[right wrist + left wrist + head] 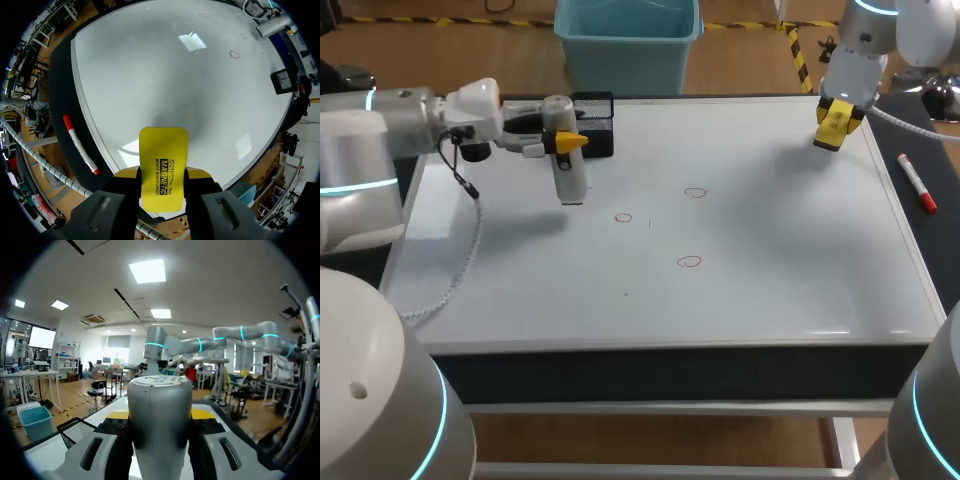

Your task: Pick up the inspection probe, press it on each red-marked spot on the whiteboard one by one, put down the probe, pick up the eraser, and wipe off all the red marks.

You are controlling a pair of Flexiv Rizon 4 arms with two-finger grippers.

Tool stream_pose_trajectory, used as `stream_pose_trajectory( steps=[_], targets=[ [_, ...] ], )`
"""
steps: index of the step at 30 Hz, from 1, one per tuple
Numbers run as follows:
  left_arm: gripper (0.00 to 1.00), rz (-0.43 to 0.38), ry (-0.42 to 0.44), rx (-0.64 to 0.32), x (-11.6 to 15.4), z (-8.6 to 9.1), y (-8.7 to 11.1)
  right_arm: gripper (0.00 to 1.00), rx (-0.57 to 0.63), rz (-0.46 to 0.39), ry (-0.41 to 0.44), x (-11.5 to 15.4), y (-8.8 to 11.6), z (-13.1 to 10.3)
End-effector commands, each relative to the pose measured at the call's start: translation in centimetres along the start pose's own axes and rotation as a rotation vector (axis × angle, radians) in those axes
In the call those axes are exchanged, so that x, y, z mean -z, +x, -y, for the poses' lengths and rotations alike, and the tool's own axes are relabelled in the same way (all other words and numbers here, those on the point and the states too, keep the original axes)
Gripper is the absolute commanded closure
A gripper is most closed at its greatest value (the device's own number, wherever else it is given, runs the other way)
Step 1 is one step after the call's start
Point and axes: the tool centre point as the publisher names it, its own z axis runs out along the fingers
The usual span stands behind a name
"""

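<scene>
My left gripper is shut on the grey inspection probe, which hangs upright with its lower end well above the whiteboard, left of the nearest red mark. Two more red marks lie mid-board. In the left wrist view the probe fills the space between the fingers of the left gripper. My right gripper is shut on the yellow eraser above the board's far right corner. The right wrist view shows the eraser held in the right gripper, red marks far ahead.
A red marker lies on the dark table strip right of the board, also seen as a red marker beside the eraser. A black mesh basket stands at the board's far edge behind the probe. A white cable trails over the board's left side.
</scene>
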Motion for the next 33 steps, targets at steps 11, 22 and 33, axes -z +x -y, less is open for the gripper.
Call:
stream_pose_trajectory(
  steps=[11, 22, 33],
  targets=[
    [1.0, -0.174, 0.005, 0.026, -4.0, -2.0, 0.0, 1.0, 0.003, -0.002, 0.001, 0.2, 0.1, 0.0],
    [1.0, -0.25, 0.013, 0.039, -5.9, -2.9, 0.9, 1.0, 0.003, -0.002, 0.001, 0.2, 0.1, 0.0],
    [1.0, -0.292, 0.034, 0.046, -6.7, -3.4, 1.2, 1.0, 0.003, -0.002, 0.001, 0.2, 0.1, 0.0]
  ],
)
